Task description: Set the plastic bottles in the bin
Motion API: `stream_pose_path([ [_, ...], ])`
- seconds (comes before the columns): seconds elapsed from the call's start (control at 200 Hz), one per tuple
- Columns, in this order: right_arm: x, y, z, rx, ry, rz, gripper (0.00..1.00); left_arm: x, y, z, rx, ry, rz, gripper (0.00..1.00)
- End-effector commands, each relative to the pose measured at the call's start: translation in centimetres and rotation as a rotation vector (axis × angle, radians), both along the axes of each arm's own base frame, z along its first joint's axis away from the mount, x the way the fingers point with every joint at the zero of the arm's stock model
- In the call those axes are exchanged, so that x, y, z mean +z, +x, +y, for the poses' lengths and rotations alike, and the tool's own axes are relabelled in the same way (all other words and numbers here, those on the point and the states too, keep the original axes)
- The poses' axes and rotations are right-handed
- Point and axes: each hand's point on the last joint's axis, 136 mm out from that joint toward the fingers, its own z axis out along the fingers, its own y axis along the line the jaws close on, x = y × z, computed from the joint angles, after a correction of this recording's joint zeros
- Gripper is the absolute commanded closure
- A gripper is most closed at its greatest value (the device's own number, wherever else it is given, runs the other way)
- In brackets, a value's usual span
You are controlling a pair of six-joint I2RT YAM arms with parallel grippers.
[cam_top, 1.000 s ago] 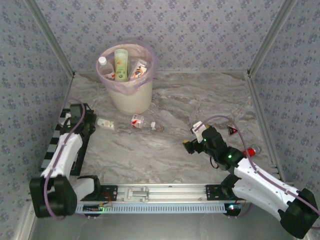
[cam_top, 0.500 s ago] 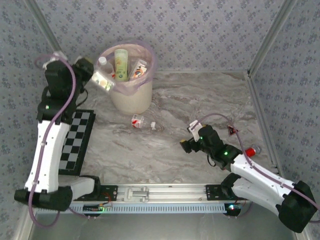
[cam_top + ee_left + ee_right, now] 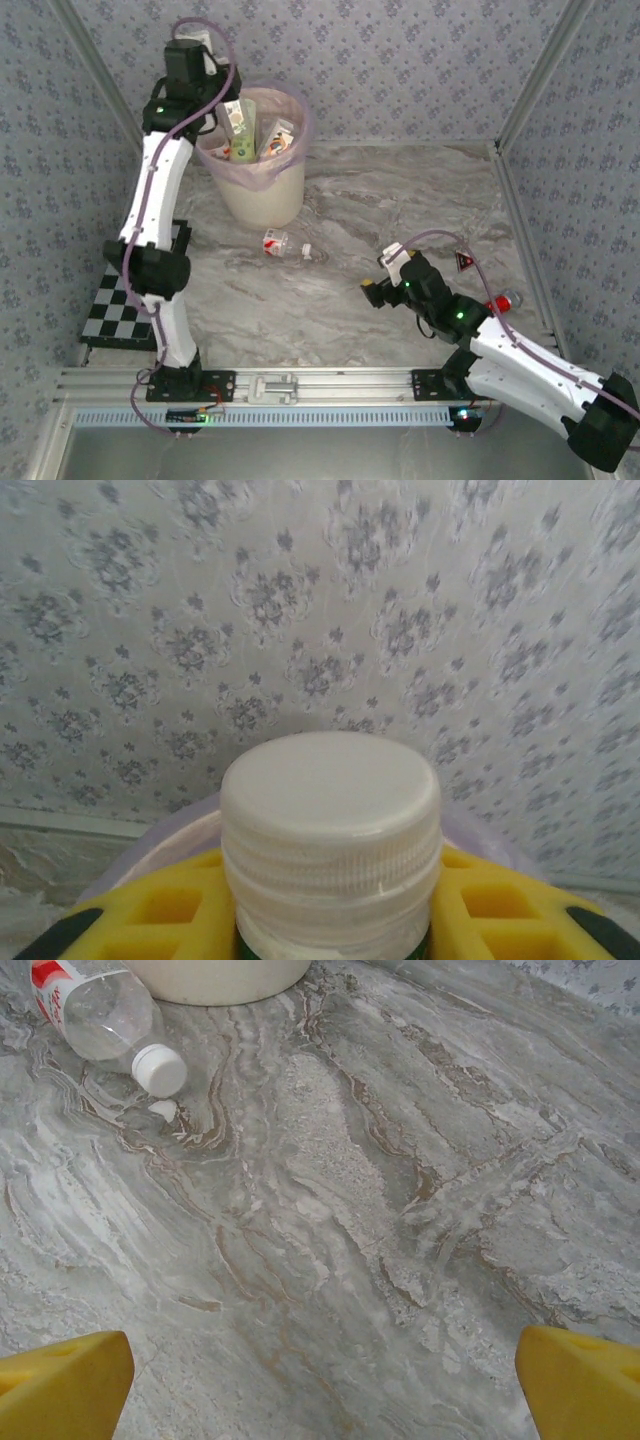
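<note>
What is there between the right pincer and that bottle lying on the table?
Just bare marbled table, seen in the right wrist view; a tiny white scrap lies beside the bottle. The right pincer is open.

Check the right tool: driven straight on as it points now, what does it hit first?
Most likely the bare tabletop: the open right tool tilts down toward it. The fallen bottle lies left of that line, with the bin beyond it. Depth is hard to judge.
</note>
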Motion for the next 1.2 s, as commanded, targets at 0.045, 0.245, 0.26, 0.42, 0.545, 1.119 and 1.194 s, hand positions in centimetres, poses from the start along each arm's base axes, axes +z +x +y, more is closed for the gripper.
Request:
stream_pose_path([
  [0.045,0.3,0.0,-0.4,-0.026,-0.004,0.002,0.00,-4.3,-1.4,-2.1,-0.072,0.263,0.146,0.94],
  [0.245,-0.1,0.1,-0.4,-0.022,-0.021,0.010,0.00,-9.8,-2.2,-5.0,-0.166,0.352,0.251,0.94],
  [0.26,-0.2,0.1,-0.4,-0.022,-0.023,0.013,0.00,-10.0,-2.2,-5.2,-0.172,0.357,0.253,0.94],
  [0.42,-0.2,0.1,-0.3,-0.017,-0.021,0.017,0.00,-11.9,-2.3,-5.8,-0.206,0.393,0.309,0.71],
  [0.545,-0.1,0.2,-0.1,-0.011,-0.017,0.018,0.00,-10.9,-2.1,-6.5,-0.227,0.361,0.290,0.45],
  [1.119,-0.8,0.5,0.5,-0.007,-0.012,0.033,0.00,-3.4,-5.1,-7.1,-0.250,0.227,0.150,0.53],
  [1.194,-0.8,0.6,0.7,0.000,-0.016,0.035,0.00,-6.1,-5.0,-6.9,-0.229,0.234,0.214,0.63],
])
